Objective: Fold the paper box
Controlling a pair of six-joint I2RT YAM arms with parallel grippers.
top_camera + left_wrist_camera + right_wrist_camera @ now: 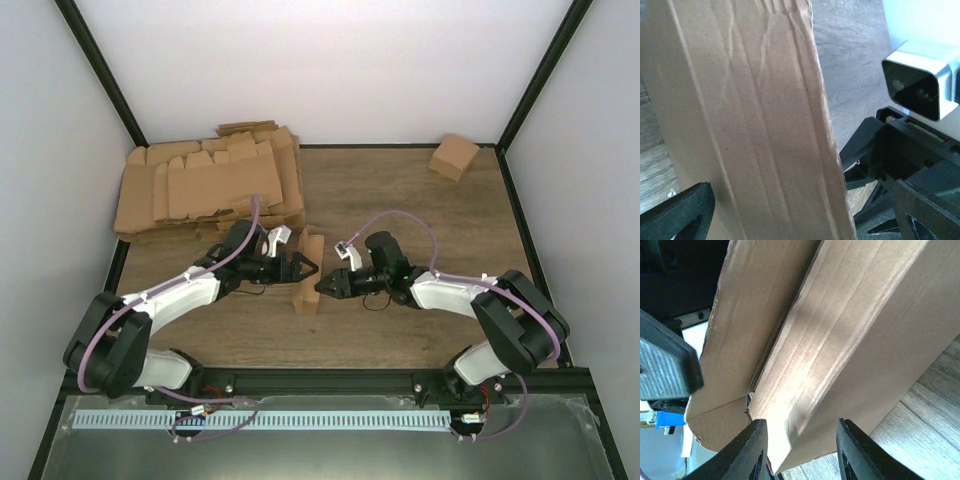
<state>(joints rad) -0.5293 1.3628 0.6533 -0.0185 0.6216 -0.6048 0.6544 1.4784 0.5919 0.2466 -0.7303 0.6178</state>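
Midway between the side edges, the left gripper (pixel 303 267) straddles the paper box (pixel 313 245), jaws apart. Whether the right gripper (pixel 323 286) grips it is unclear. Uneven pushing could topple it.

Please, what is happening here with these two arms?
Both arms meet at mid-table at a half-folded brown cardboard box standing on edge. The right claw is partly open at its near end; the left claw is open around it. A stack of flat brown cardboard blanks lies back left, and a small folded brown box back right.
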